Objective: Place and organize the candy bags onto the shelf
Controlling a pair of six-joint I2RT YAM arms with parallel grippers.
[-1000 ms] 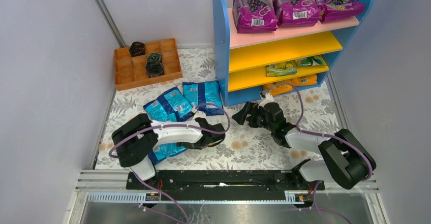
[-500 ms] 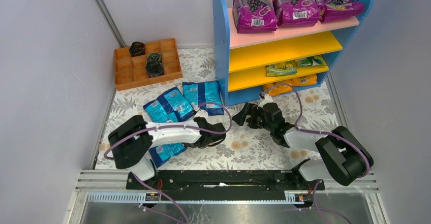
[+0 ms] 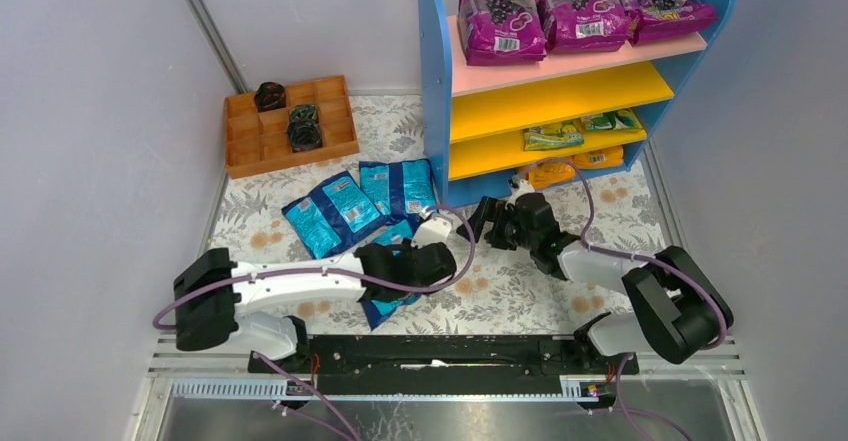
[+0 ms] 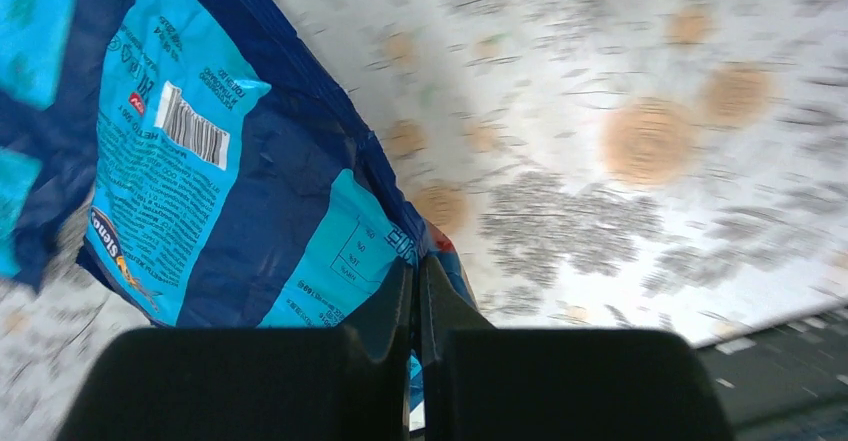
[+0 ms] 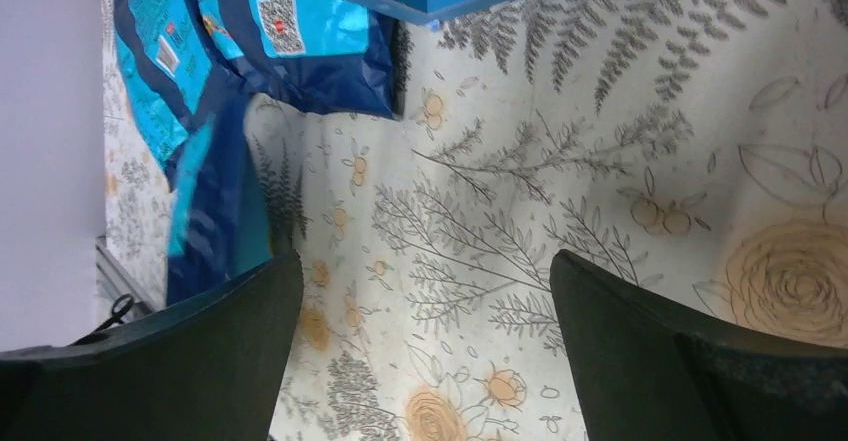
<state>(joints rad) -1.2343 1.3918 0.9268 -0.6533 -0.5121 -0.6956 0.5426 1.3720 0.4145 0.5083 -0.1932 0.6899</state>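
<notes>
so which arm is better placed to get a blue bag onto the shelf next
Left. Its pincer is shut on the edge of a blue candy bag. The right pincer sits nearer the shelf, but it is open and holds nothing.

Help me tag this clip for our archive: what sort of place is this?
Likely a robot lab cell staged as a tiny shop: plain grey walls box in a floral-cloth table, and a small toy-like shelf holds candy bags.
</notes>
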